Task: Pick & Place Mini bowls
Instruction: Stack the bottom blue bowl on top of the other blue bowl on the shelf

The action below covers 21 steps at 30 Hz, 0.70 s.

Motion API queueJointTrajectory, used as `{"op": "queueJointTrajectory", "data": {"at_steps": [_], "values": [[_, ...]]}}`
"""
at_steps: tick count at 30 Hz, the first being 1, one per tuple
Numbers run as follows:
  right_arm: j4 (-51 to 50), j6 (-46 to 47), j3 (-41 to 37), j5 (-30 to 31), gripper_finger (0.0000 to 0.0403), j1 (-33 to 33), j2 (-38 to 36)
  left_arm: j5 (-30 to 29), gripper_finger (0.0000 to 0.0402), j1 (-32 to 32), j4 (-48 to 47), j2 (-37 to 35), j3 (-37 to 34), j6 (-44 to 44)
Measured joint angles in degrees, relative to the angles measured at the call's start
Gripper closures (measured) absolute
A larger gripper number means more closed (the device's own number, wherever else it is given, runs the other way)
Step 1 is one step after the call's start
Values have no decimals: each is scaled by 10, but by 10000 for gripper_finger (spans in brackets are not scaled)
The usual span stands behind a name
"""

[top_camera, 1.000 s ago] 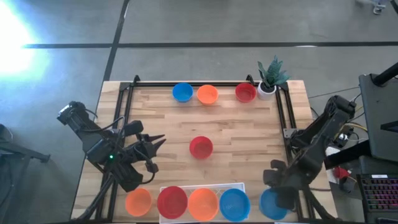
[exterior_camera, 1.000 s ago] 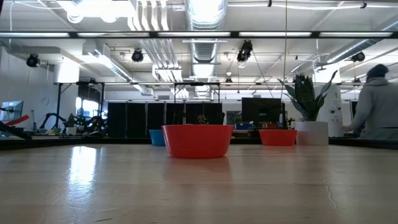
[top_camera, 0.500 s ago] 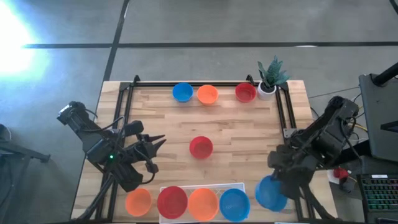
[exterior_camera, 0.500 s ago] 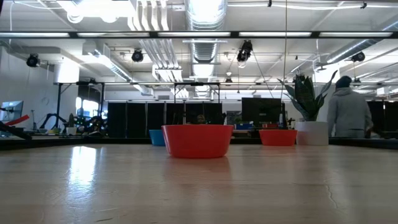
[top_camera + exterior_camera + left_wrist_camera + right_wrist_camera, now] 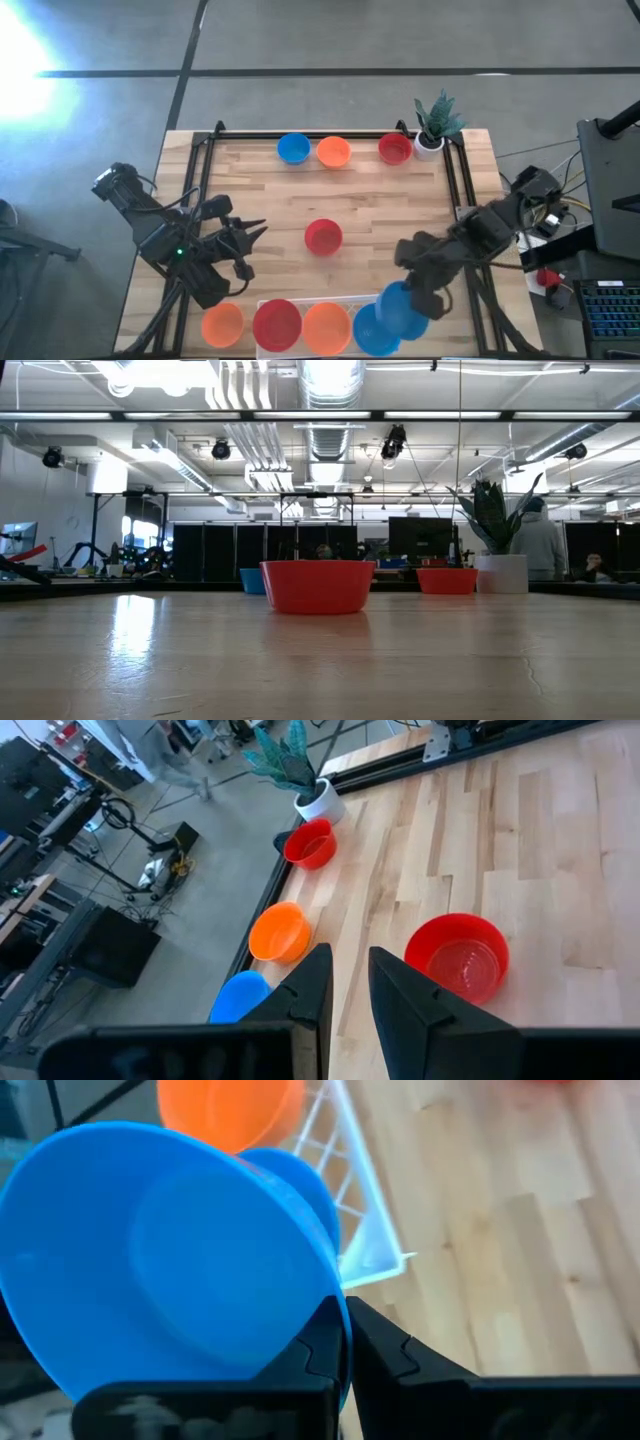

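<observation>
Swinging left from the near right corner, my right gripper (image 5: 407,303) now carries a blue bowl (image 5: 401,308) over the tray's (image 5: 385,298) right end.

Fingers clamped on the rim, I hold it tilted above the blue bowl already seated (image 5: 372,330); to nest it well I should level it and centre it first. My left gripper (image 5: 256,231), fingers slightly apart and empty, waits left of the middle red bowl (image 5: 323,237). Three more bowls line the far edge.
</observation>
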Motion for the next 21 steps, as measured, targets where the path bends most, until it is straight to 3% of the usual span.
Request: {"op": "queueJointTrajectory", "data": {"at_steps": [7, 12, 21], "values": [[-10, -42, 76, -34, 394, -10, 86, 0, 337, 0, 0, 0, 0, 8], [-74, -61, 131, -40, 394, -10, 143, 0, 337, 0, 1, 0, 0, 15], [-101, -117, 159, -44, 394, -18, 189, 0, 337, 0, 4, 0, 0, 15]]}}
